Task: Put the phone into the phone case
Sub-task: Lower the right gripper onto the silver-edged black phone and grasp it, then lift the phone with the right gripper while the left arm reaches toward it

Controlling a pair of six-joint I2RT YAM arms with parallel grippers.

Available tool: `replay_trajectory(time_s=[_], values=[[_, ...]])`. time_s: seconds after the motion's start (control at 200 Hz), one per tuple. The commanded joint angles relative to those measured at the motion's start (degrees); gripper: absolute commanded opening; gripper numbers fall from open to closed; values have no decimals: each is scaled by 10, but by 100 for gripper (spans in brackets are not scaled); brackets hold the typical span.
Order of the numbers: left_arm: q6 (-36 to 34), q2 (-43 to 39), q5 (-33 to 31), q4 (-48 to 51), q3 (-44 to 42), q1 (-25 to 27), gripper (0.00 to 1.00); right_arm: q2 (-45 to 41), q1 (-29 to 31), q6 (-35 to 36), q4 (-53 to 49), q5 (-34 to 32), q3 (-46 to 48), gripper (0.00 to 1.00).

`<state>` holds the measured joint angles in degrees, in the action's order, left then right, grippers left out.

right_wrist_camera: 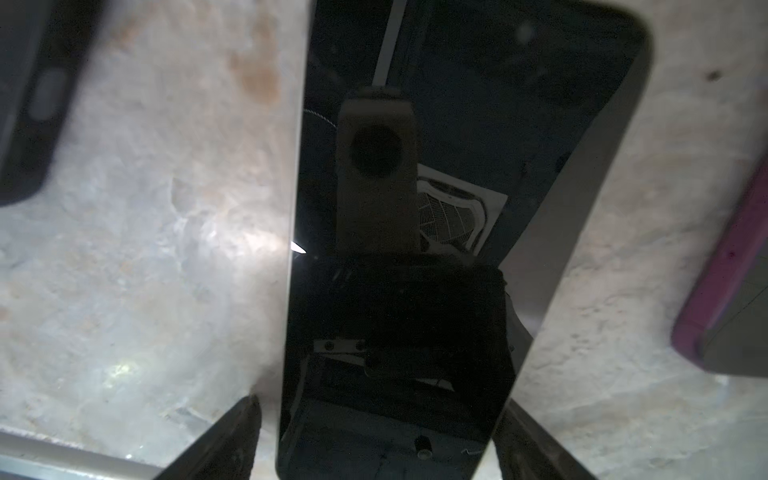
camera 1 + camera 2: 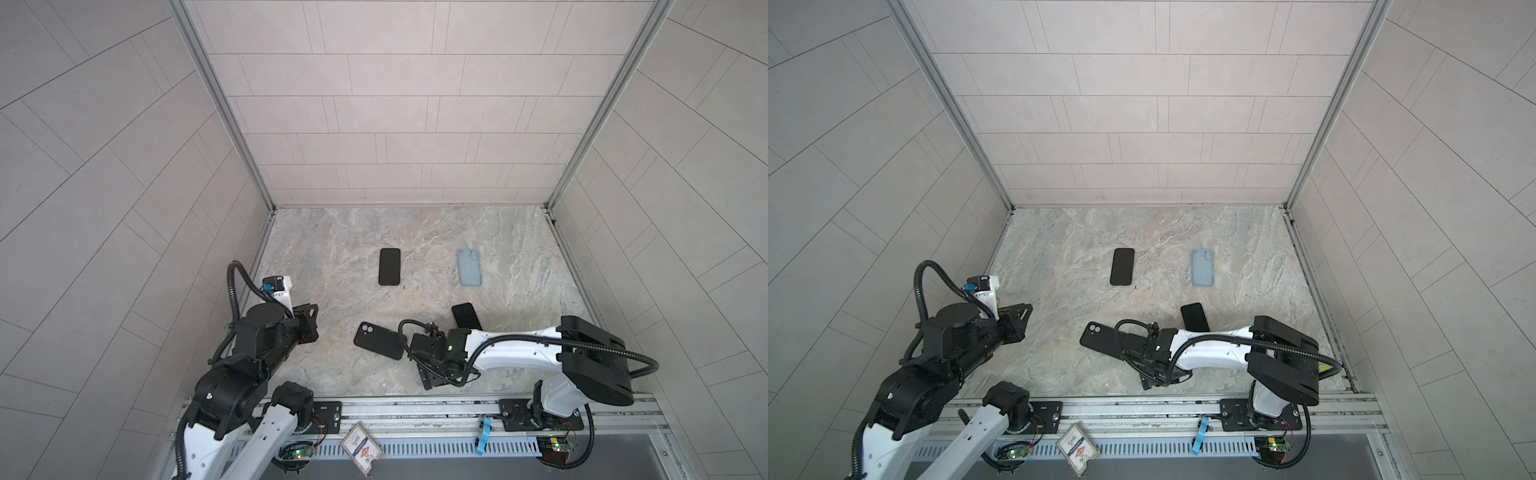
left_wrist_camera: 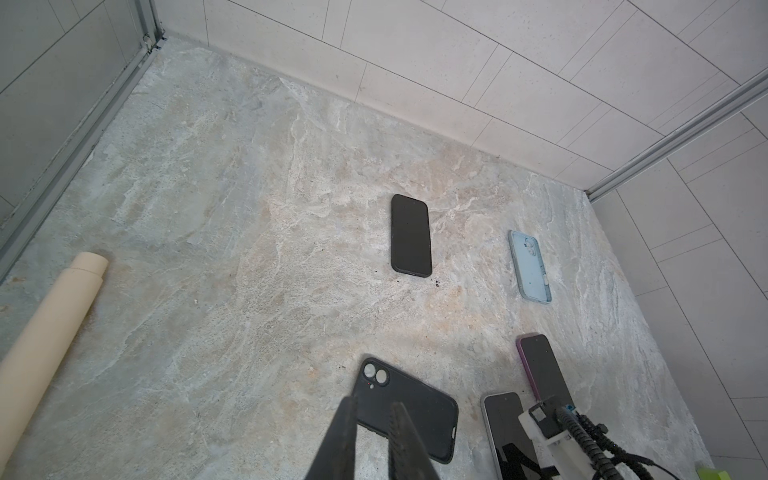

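Observation:
A glossy, silver-edged phone lies flat on the marble table. My right gripper points down over its near end, open, with one finger on each side; the fingers stand a little off its edge. In both top views the right wrist hides this phone. Just to its left lies an empty black phone case with camera holes. My left gripper hovers at the table's left, its fingers slightly apart with nothing between them.
A black phone and a light blue case lie farther back. A purple-edged phone lies right behind the right wrist. A cream roll lies along the left wall. Walls close in three sides.

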<state>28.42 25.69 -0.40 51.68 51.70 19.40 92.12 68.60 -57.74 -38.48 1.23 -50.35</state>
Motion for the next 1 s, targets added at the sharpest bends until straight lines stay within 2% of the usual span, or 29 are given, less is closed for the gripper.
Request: replay_trajectory(time_s=[0.0,0.14,0.56,0.821,0.996], values=[[-9,2,-3,-8,-6,-3,20,34,5,-19,-53,9,10,91],[-10,3,-2,-8,-6,-4,20,49,5,-38,-71,17,21,90],[-11,4,4,-10,-6,-8,20,47,4,-72,-134,-33,13,88],[-12,4,6,-11,-6,-11,20,22,-4,-77,-108,-28,39,88],[-12,5,7,-11,-7,-12,20,21,-5,-48,-58,-1,41,86]])
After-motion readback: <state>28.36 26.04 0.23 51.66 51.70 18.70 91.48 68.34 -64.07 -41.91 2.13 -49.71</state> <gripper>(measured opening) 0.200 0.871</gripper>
